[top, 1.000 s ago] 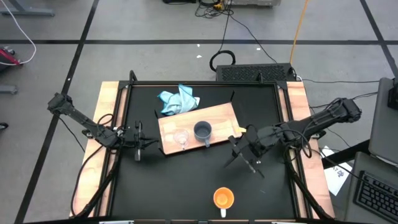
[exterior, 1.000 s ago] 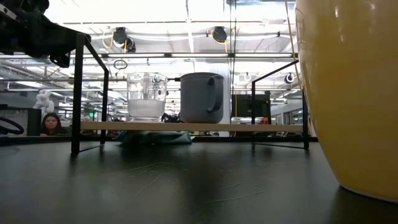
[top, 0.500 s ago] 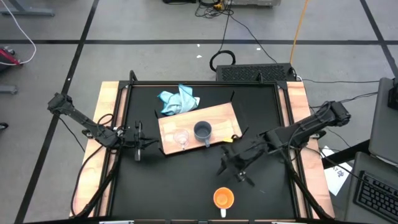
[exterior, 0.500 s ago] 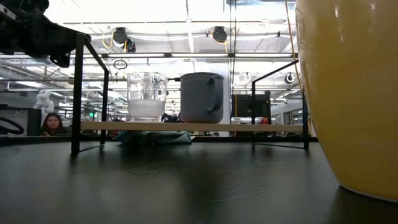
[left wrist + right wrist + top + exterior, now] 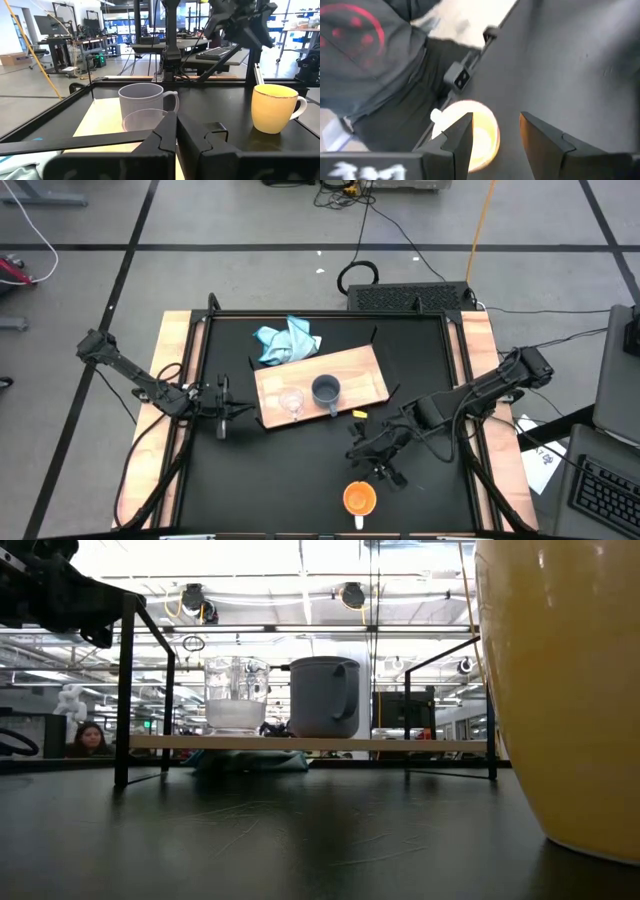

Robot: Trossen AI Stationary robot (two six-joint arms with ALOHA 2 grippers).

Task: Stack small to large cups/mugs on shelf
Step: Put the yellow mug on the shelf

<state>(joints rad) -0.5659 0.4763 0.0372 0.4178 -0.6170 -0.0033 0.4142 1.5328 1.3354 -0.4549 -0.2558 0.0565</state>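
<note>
The wooden shelf [image 5: 320, 385] stands on black brackets at mid-table. The clear glass cup [image 5: 291, 402] and the grey-blue mug [image 5: 326, 391] stand on it side by side; both also show in the low view, the glass [image 5: 236, 695] and the mug [image 5: 324, 697]. The orange mug [image 5: 360, 500] stands upright on the black table near its near edge and fills the low view's right side [image 5: 560, 690]. My right gripper [image 5: 372, 463] is open, above and just on the far side of the orange mug [image 5: 472, 135]. My left gripper [image 5: 232, 409] is shut, left of the shelf.
A light blue cloth [image 5: 288, 340] lies at the shelf's far left corner. Black frame rails run along the table's edges [image 5: 195, 410]. A person shows in the room behind [image 5: 90, 738]. A dark garment with a red print [image 5: 365, 60] shows beyond the table's near edge.
My right gripper has gone from beside the shelf's right end toward the table's near edge and a little left, toward the orange mug. The cups and the shelf have stayed where they were.
</note>
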